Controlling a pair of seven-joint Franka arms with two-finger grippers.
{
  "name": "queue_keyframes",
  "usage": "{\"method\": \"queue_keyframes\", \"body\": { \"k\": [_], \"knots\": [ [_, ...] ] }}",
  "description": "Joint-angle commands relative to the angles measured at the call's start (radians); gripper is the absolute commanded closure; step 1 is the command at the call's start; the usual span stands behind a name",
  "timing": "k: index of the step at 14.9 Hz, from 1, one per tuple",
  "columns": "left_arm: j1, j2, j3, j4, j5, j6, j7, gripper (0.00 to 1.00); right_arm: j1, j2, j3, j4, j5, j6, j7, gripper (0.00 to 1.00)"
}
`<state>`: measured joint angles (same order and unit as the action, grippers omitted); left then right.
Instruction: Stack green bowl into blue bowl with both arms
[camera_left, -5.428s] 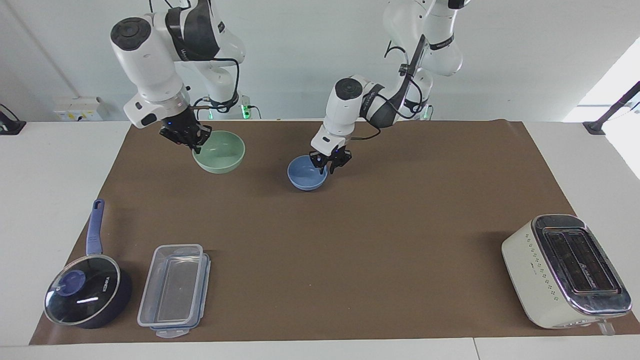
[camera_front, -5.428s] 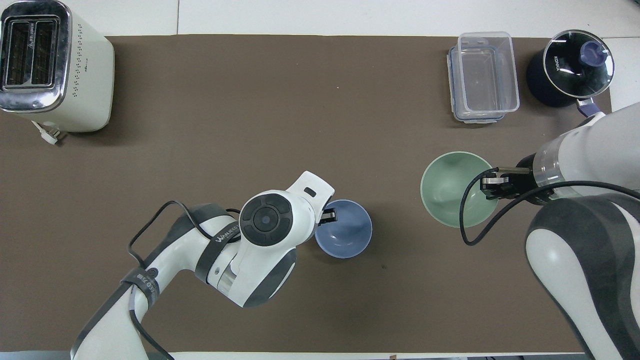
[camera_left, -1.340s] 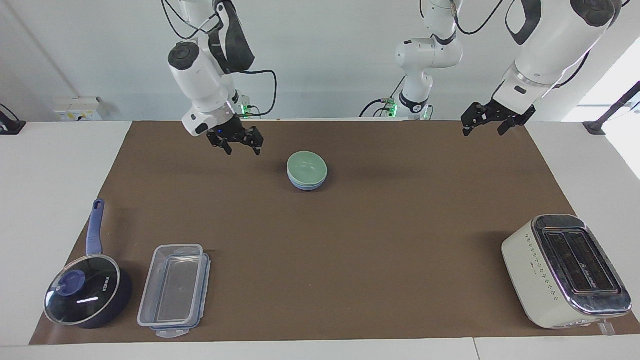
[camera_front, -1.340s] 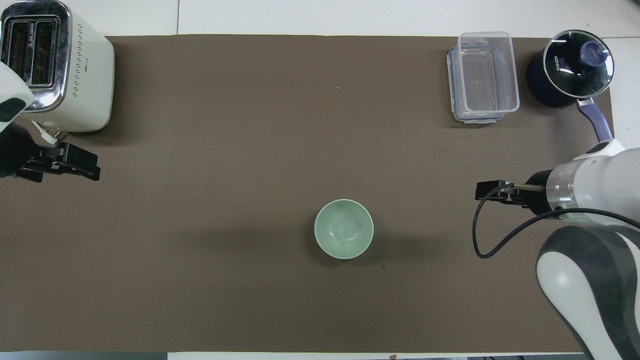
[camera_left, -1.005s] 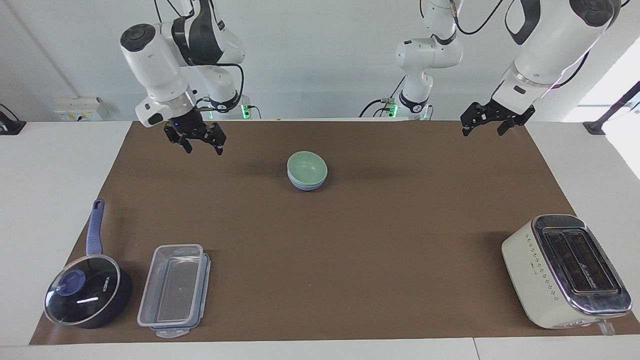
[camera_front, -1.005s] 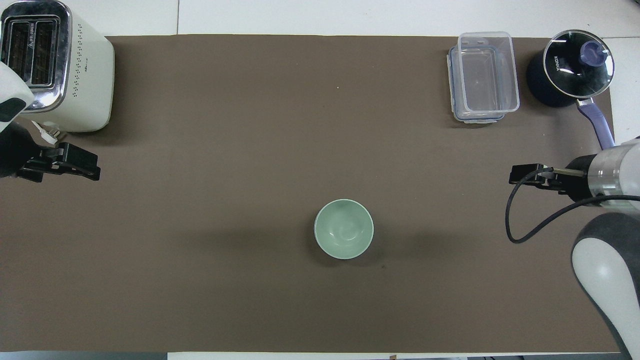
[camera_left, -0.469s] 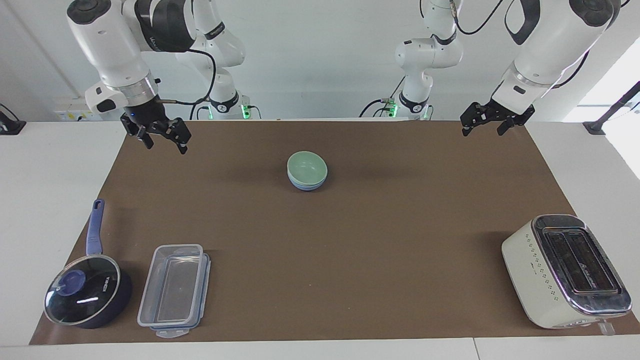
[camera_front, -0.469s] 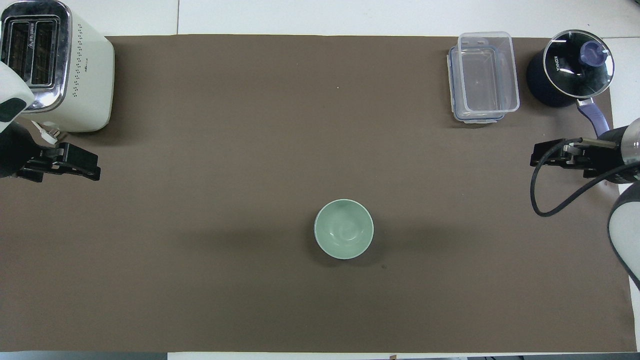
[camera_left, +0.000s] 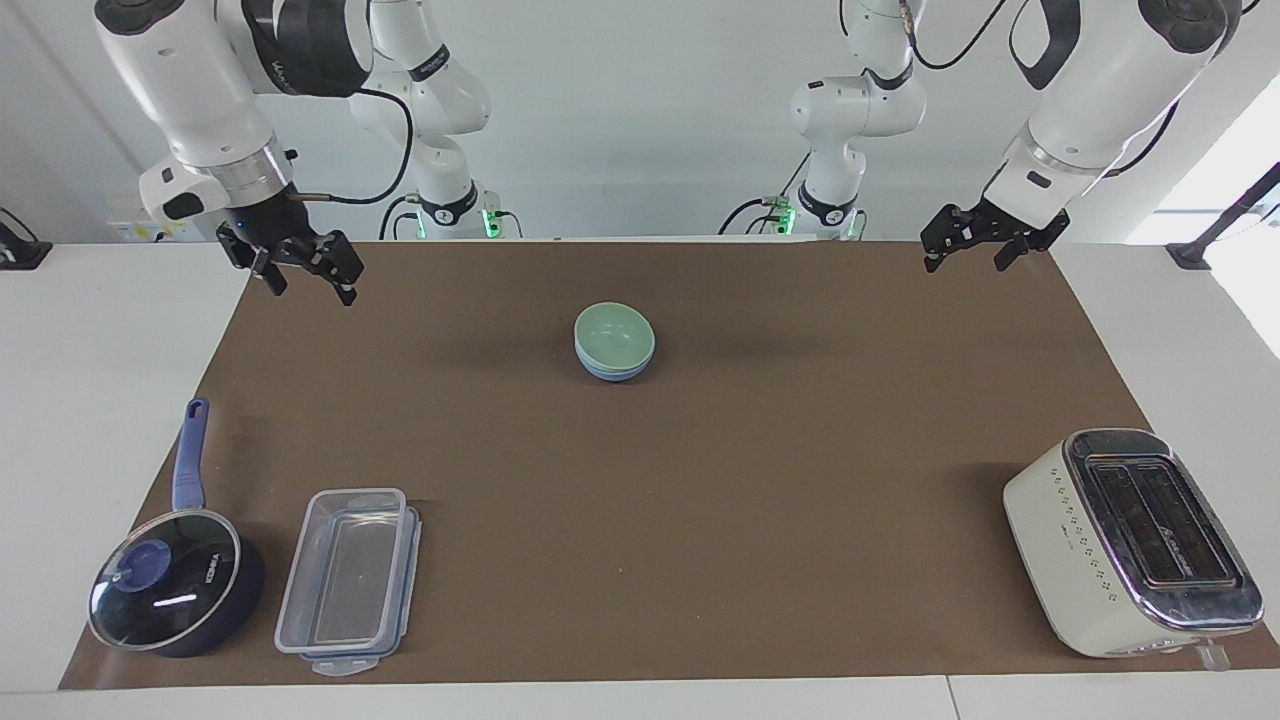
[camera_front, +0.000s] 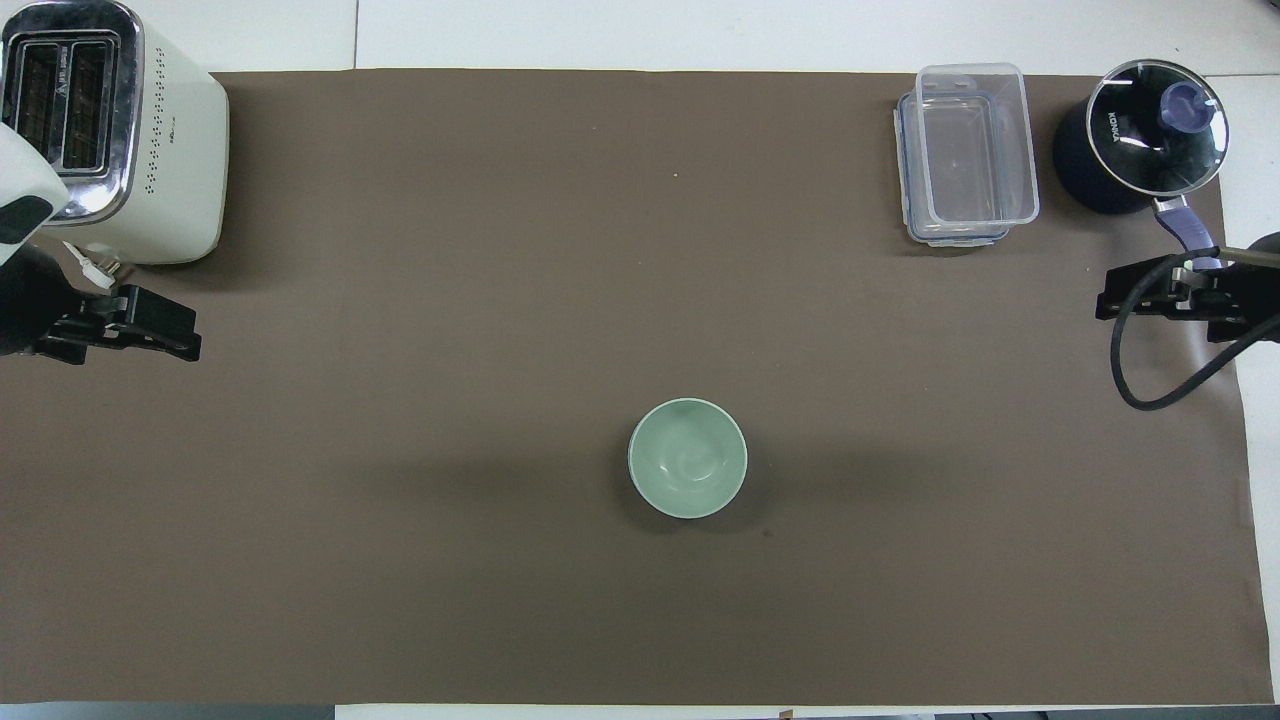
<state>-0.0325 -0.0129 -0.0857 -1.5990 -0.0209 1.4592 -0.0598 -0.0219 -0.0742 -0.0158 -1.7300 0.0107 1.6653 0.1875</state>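
A green bowl (camera_left: 614, 335) sits nested inside a blue bowl (camera_left: 612, 371) near the middle of a brown mat (camera_left: 700, 480) that covers a white worktop (camera_left: 80, 400). Only a thin blue edge shows under the green one in the facing view; from overhead the green bowl (camera_front: 687, 458) hides the blue bowl entirely.

Both arms are raised and well apart from the stack. The right gripper (camera_left: 300, 275) hangs over the mat's side edge, about midway along, at the right arm's end of the worktop, jaws apart and holding nothing. The left gripper (camera_left: 975, 250) hangs near the mat's side edge, about midway along, at the left arm's end, jaws apart too and also holding nothing.

Other things lie along the mat's edge farthest from the robots. At the right arm's end stands a dark blue saucepan (camera_left: 175, 590) with a glass lid, and beside it a clear plastic container (camera_left: 345, 578). At the left arm's end stands a cream toaster (camera_left: 1135, 540). Bare mat surrounds the bowls on every side.
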Motion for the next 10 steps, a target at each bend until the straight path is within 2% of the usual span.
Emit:
{"method": "queue_keyframes", "body": {
  "k": [1,3,10],
  "knots": [
    [0.013,-0.018,-0.011,-0.019,0.006,0.009,0.002,0.00,-0.021,0.037,0.007,0.079,-0.018,-0.070,-0.058,0.00],
    [0.013,-0.018,-0.011,-0.019,0.006,0.009,0.000,0.00,-0.023,0.047,0.007,0.092,-0.052,-0.085,-0.103,0.00],
    [0.023,-0.018,-0.009,-0.019,0.006,0.009,0.000,0.00,-0.016,0.037,0.008,0.070,-0.040,-0.099,-0.103,0.00]
  ]
}}
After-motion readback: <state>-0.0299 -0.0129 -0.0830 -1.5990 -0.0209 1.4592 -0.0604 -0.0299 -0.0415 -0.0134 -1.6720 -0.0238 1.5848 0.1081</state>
